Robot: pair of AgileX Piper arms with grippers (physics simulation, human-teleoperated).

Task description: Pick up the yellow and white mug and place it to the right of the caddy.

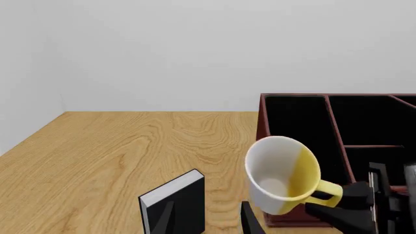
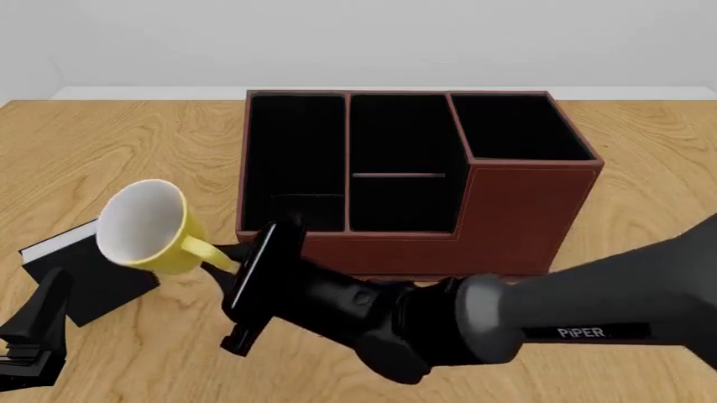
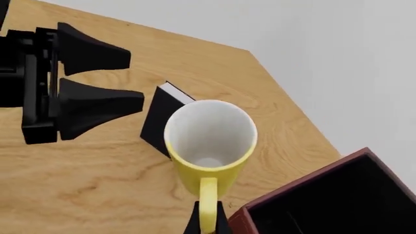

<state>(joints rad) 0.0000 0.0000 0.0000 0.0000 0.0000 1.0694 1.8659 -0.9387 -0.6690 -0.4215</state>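
Two grippers, one mug, one caddy, one book, one table.

Right gripper (image 2: 230, 254): fingers closed tight on the yellow loop handle of the yellow and white mug (image 2: 148, 228); in the right wrist view the dark fingertips (image 3: 195, 220) pinch the handle from both sides with no gap to spare. Arm housing carries the white lettering "PiPER", the only legible writing in any view.

Yellow and white mug: one. Held clear of the table, tipped on its side so the white interior faces toward the front camera and somewhat up. Position: left of the caddy's front-left corner, above the near-left part of the table, over or just beside the book. Nothing visible inside.

Left gripper (image 2: 28, 336): jaws parted to a moderate gap, holding nothing; seen low at the left edge of the front view, near the book and well below the mug. The right wrist view shows its two black wedge fingers (image 3: 97, 105) apart.

Caddy (image 2: 526, 210): one. Reddish-brown outside, black inside, four compartments countable from the front, the right rear section taller. Stands on the table centre.

Book (image 2: 84, 269): one, black cover, white page edges, near the caddy's left.

Table (image 2: 134, 143): one, light wood grain.
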